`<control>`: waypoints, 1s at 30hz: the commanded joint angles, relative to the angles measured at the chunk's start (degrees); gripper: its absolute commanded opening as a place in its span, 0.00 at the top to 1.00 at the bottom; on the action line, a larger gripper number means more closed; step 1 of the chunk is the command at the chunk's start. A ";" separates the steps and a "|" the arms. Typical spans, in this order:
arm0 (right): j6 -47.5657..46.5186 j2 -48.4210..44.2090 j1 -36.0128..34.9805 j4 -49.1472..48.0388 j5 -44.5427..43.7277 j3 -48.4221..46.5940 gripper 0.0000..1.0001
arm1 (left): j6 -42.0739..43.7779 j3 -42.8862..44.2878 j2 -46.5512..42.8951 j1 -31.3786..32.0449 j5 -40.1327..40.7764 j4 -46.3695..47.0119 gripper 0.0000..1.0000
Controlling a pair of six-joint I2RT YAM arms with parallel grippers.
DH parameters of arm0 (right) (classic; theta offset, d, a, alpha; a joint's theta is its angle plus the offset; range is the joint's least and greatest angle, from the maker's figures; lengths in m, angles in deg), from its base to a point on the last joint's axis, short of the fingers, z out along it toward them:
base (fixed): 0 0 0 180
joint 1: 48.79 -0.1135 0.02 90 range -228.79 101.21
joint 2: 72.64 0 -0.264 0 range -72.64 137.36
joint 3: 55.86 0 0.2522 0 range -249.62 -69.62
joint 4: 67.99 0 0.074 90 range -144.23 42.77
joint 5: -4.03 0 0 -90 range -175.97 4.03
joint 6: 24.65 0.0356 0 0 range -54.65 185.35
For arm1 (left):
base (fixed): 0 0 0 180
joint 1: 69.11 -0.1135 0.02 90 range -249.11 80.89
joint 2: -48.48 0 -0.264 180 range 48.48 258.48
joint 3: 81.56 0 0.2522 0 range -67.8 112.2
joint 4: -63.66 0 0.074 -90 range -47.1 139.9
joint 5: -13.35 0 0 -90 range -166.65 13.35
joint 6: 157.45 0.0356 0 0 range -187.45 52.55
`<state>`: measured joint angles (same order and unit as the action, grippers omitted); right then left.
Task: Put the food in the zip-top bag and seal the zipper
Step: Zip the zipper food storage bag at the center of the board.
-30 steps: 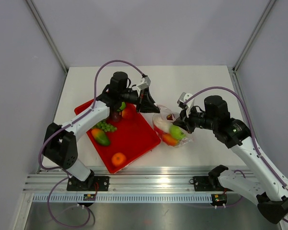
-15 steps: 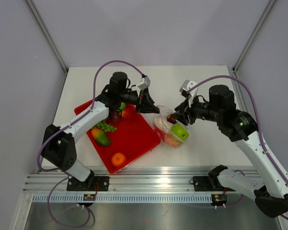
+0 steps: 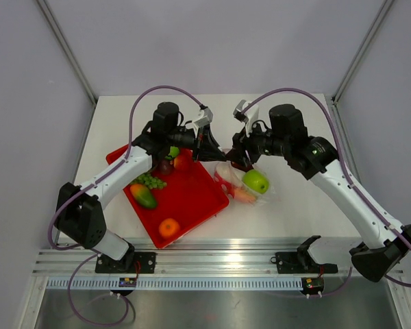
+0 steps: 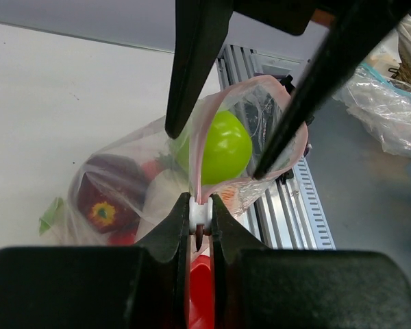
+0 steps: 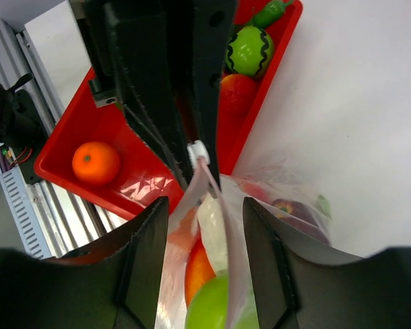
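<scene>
Food (image 3: 243, 197) sits in the zip-top bag (image 3: 241, 186) on the table (image 3: 288, 123) beside the red tray's (image 3: 192, 205) right edge, its zipper (image 4: 198, 164) pinched in my left gripper's (image 4: 201, 214) closed jaws, my right gripper's (image 5: 205, 205) jaws apart astride the rim, and a slipping pinch could slump the mouth and spill the green apple (image 3: 256, 181).

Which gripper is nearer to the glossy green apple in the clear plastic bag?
Right. The right gripper stands open just above the apple; the left gripper pinches the pink zipper strip, farther off.

Top external: we look down from behind the arm bases (image 3: 127, 260), far; whole table (image 3: 288, 223).
Wrist views: close, facing each other across the zip-top bag (image 4: 116, 178).
Shared: bag, 3 o'clock of red tray (image 3: 192, 199).
</scene>
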<state>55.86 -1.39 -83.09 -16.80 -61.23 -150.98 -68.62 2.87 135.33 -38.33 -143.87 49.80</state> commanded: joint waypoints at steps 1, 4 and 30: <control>0.80 -1.19 -2.96 -3.50 -4.69 -0.20 0.45 | 0.29 0.52 -3.09 0.06 -0.19 1.59 1.00; 0.62 -0.84 -3.66 -3.77 -5.92 -0.29 0.45 | 0.38 0.60 -2.91 0.06 -0.28 1.50 1.00; 0.71 -2.60 -4.98 -6.15 -9.00 4.11 1.00 | 6.45 1.40 -2.03 -0.29 -2.91 -7.38 0.49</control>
<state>56.43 -1.87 -87.58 -19.71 -70.02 -146.61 -64.21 3.57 135.18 -38.44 -143.87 41.73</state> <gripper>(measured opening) 0.011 0.521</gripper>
